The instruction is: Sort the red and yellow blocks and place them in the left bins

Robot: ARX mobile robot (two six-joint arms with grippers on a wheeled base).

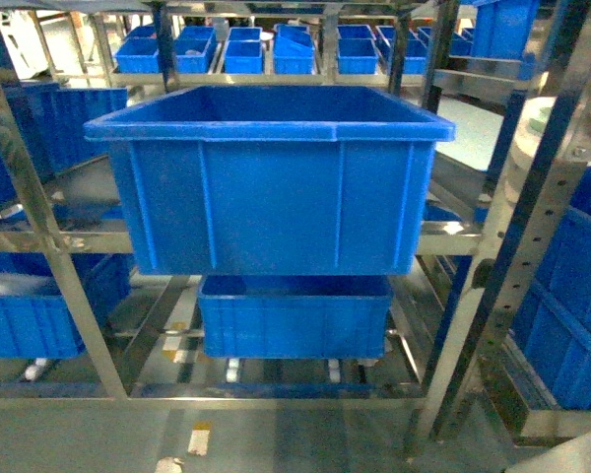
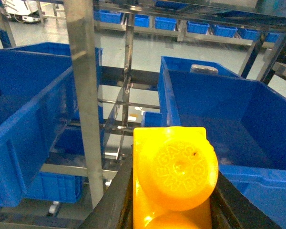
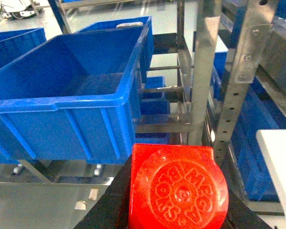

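Note:
The yellow block (image 2: 177,164), a glossy one-stud brick with its stud toward the camera, fills the bottom of the left wrist view. My left gripper (image 2: 174,198) is shut on it, black fingers (image 2: 115,202) pressed on both sides. The red block (image 3: 178,188), a one-stud cube, sits the same way in the right wrist view, with my right gripper (image 3: 177,205) shut on it. Neither gripper shows in the head view. Beyond the yellow block, one blue bin (image 2: 24,138) stands to the left of a steel post (image 2: 85,95) and another (image 2: 260,176) to the right.
A large blue bin (image 1: 266,197) sits on the steel rack straight ahead, with a smaller bin (image 1: 295,320) under it. More blue bins stand at the left (image 1: 25,320) and right (image 1: 571,296). A perforated rack upright (image 3: 243,71) rises beside the red block.

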